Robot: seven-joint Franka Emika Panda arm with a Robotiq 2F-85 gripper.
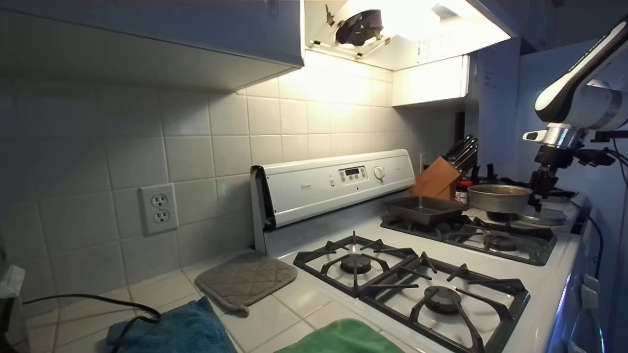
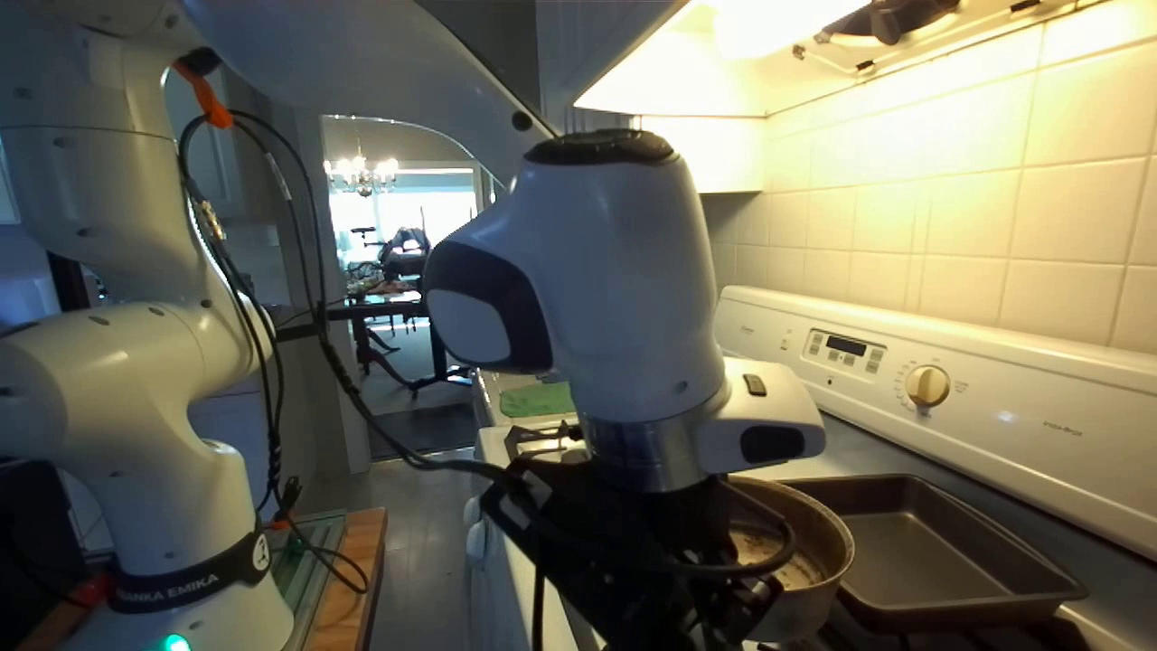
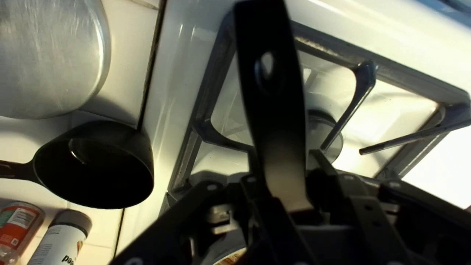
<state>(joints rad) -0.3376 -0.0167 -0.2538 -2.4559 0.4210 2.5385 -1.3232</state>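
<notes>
Pincer (image 3: pixel 284 176): clenched on the black handle (image 3: pixel 274 121) of the pot (image 1: pixel 499 200), a finger on each side (there is a hole near the handle's free end).
Pot: round, dull metal, rim about level, held up off the stove (image 1: pixel 544 284), near the baking pan (image 2: pixel 940 547); in an exterior view its inside shows brownish patches (food or stain, I cannot tell which).
Burner grate (image 3: pixel 211 84): beneath the handle in the wrist view, black iron on the white stove top.
Baking pan: dark, rectangular, resting on the stove beside the pot.
Black cup (image 3: pixel 94 169): on the table (image 3: pixel 128 70), right by the stove's edge, with its own handle pointing away from the stove.
Metal disc (image 3: pixel 48 55): flat on the table, just beside the black cup (lid or plate, I cannot tell).
Jars: a red-labelled jar (image 3: pixel 18 230) and a white-labelled jar (image 3: pixel 60 241), side by side near the cup.
Knife block (image 1: pixel 436 179): wooden, full of black-handled knives.
Cloths: gray pot holder (image 1: pixel 248 279), blue cloth (image 1: pixel 181 331), green cloth (image 1: pixel 346 338), all at the stove's opposite end.
Hood light (image 1: pixel 417 24): lit.
</notes>
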